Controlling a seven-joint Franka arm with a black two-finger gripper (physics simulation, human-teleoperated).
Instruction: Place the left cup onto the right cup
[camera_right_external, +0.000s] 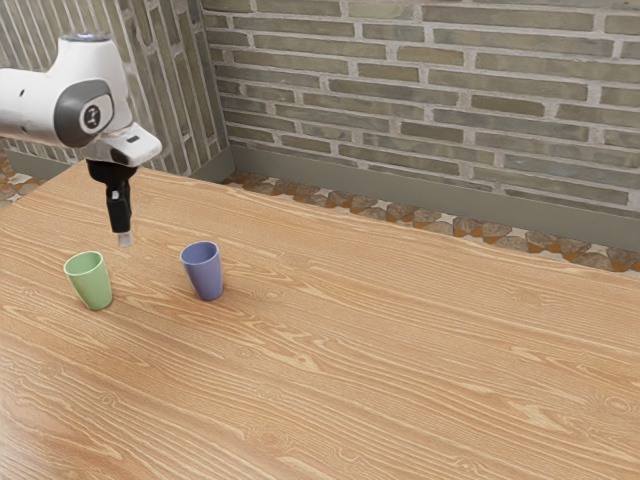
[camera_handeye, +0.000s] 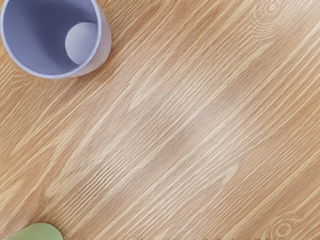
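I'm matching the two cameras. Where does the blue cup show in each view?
Exterior view: the blue cup stands upright on the table, to the exterior view's right of the green cup.
Wrist view: the blue cup is seen from above, mouth open, across bare wood from the green cup.
Shared landmark: the green cup.
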